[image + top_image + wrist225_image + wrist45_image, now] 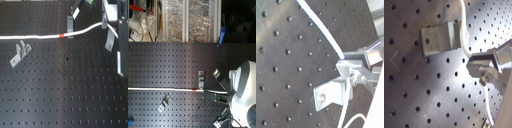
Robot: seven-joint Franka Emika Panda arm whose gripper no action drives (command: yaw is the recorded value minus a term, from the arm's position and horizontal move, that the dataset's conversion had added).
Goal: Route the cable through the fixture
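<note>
**Cable lying across the perforated counter, running on past the jaws**

In the first exterior view, the cable is running from the 9 o'clock edge across the black perforated counter toward 2 o'clock, where it is rising to the gripper. Its red band is sitting just beside a metal bracket at about 12 o'clock, and the cord is passing along that bracket's lower end; whether it is threading through or only lying against it cannot be told. A second bracket is lying at 9 o'clock, just below the cable and apart from it.

In the second exterior view, the cable is stretching from the 9 o'clock edge toward centre, the red band is resting just below an upright bracket, and the white arm is filling the 4 o'clock corner.

In the first wrist view, the cord is curving past a bracket and reaching the gripper. In the second wrist view, the cable is coming in to the gripper, with a bracket just beside it.

The jaws appear to be closed on the cable, holding it partway along.
</note>
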